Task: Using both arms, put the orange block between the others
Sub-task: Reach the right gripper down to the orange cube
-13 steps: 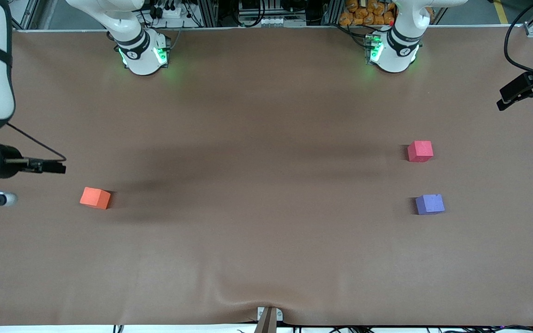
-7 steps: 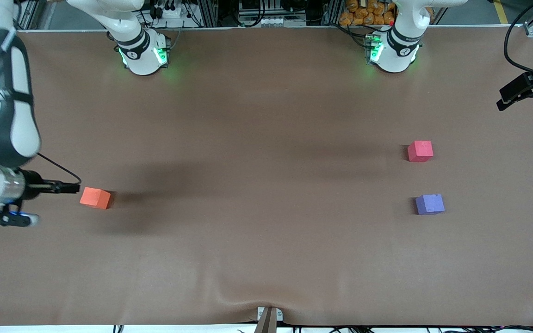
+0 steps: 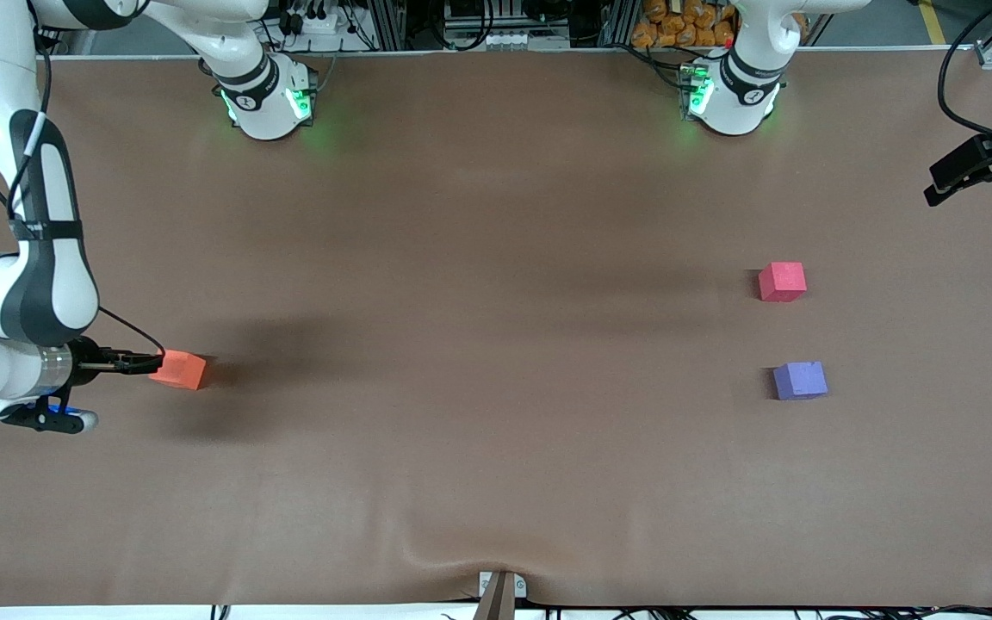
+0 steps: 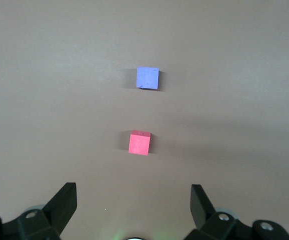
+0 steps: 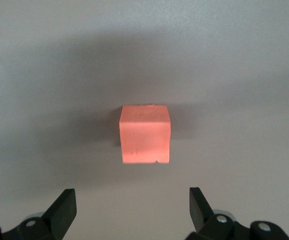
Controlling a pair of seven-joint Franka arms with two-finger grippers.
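The orange block (image 3: 179, 370) lies on the brown table toward the right arm's end. My right gripper (image 3: 150, 363) is still well above it, on the side toward that end, and its tips only overlap the block's edge in the front view. In the right wrist view the orange block (image 5: 145, 134) lies just ahead of the open right gripper (image 5: 132, 200), not between its fingers. The pinkish-red cube (image 3: 782, 281) and the purple-blue cube (image 3: 800, 380) lie apart toward the left arm's end, the purple-blue one nearer the camera. My left gripper (image 3: 935, 188) waits open over the table's end, looking at the red cube (image 4: 139, 143) and the purple cube (image 4: 148, 78).
The two arm bases (image 3: 268, 99) (image 3: 733, 95) stand at the table's back edge. The brown cover has a wrinkle (image 3: 427, 551) by a small bracket (image 3: 500, 590) at the front edge. A wide stretch of bare table separates the orange block from the other two cubes.
My right arm has swung in and down toward the orange block, bringing its gripper lower and closer, but still well above it. The left arm and all cubes stayed put.
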